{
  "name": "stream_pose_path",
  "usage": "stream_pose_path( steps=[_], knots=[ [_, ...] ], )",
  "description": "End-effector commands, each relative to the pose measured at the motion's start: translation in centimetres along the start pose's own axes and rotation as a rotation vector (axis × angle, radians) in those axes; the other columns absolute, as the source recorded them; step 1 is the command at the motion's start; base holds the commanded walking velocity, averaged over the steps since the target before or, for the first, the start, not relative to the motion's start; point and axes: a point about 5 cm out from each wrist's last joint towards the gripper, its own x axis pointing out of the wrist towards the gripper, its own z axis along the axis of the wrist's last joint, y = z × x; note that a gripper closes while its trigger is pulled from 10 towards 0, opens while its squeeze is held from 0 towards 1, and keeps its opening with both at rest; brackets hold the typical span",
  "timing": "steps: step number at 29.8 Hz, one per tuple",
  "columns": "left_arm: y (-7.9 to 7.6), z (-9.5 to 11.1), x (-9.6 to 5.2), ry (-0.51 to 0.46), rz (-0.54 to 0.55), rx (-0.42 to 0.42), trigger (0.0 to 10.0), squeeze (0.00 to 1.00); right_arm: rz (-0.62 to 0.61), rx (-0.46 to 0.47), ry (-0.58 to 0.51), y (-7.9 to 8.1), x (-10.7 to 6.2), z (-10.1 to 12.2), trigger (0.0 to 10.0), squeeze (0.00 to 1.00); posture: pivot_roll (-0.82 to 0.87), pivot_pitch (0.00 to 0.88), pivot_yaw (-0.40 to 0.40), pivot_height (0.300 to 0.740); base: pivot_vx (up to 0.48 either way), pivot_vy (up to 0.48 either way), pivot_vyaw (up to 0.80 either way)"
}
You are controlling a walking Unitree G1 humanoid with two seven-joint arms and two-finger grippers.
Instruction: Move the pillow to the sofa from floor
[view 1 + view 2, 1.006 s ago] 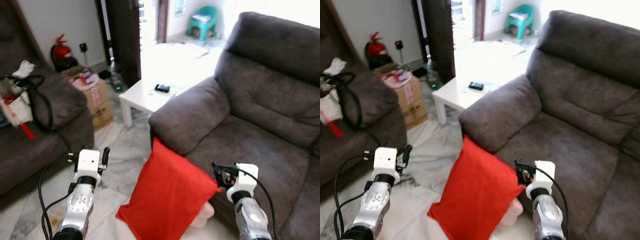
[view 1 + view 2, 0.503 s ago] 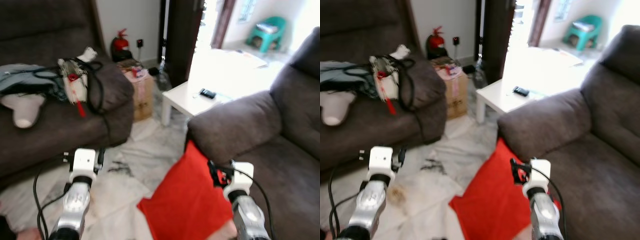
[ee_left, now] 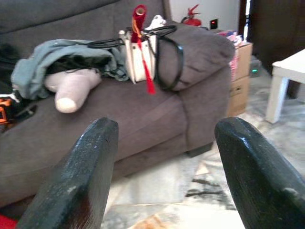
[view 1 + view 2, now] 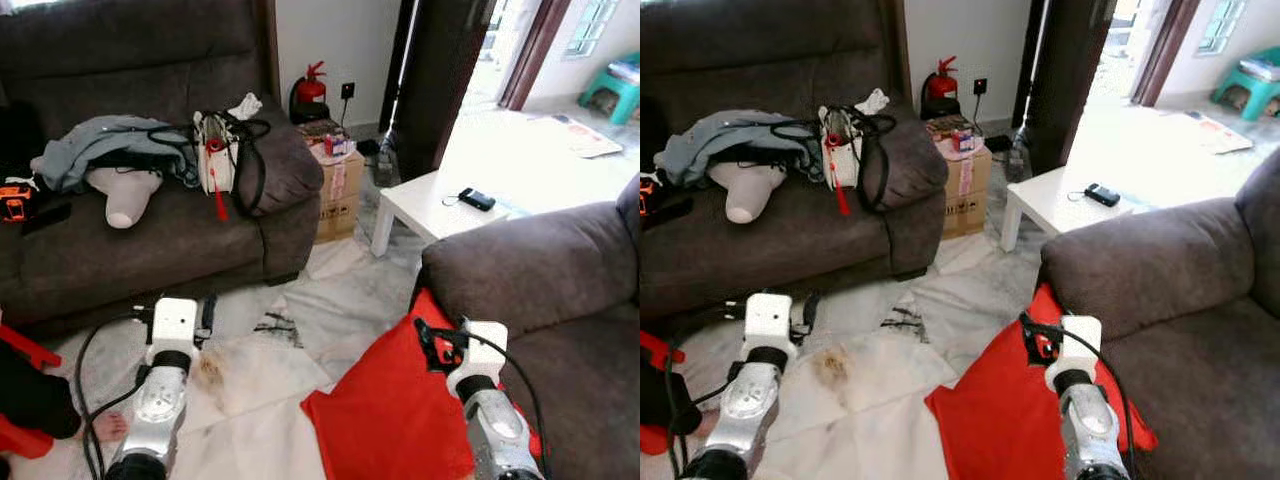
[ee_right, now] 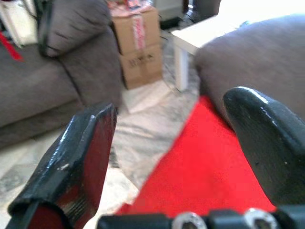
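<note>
Against the front of the plush grey sofa leans the soft red pillow, its lower corner on the pale marble floor. Right hand hovers over it, fingers apart and empty; left hand also gapes above open floor.

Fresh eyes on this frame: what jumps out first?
The red pillow on the floor, leaning against the grey sofa by the right gripper. Then the cluttered dark sofa across the room, piled with clothes and a white bag.
</note>
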Motion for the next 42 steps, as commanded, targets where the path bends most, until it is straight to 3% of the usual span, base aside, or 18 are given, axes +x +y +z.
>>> stream_pose_path(
  steps=[1, 13, 31, 42],
  knots=[
    [0.21, 0.16, 0.14, -0.002, -0.002, 0.001, 10.0, 0.0, -0.008, 0.011, 0.006, -0.02, 0.1, 0.01, 10.0, 0.0, 0.08, 0.0, -0.052, 0.74, 0.0, 0.0, 0.0],
    [-0.02, 0.28, 0.25, -0.005, -0.025, 0.009, 10.0, 0.0, -0.016, 0.007, 0.014, -0.05, 0.22, 0.07, 10.0, 0.0, 0.08, 0.0, -0.051, 0.74, 0.0, 0.0, 0.0],
    [-0.08, 0.43, 0.33, -0.014, -0.031, 0.012, 10.0, 0.0, -0.017, 0.004, 0.017, -0.12, 0.28, 0.12, 10.0, 0.0, 0.07, 0.0, -0.052, 0.74, 0.0, -0.444, 0.0],
    [-0.12, 0.4, 0.27, -0.012, -0.034, -0.01, 10.0, 0.0, -0.019, 0.006, 0.022, -0.15, 0.24, 0.03, 10.0, 0.0, 0.08, 0.0, -0.054, 0.74, 0.0, 0.0, 0.0]
  ],
)
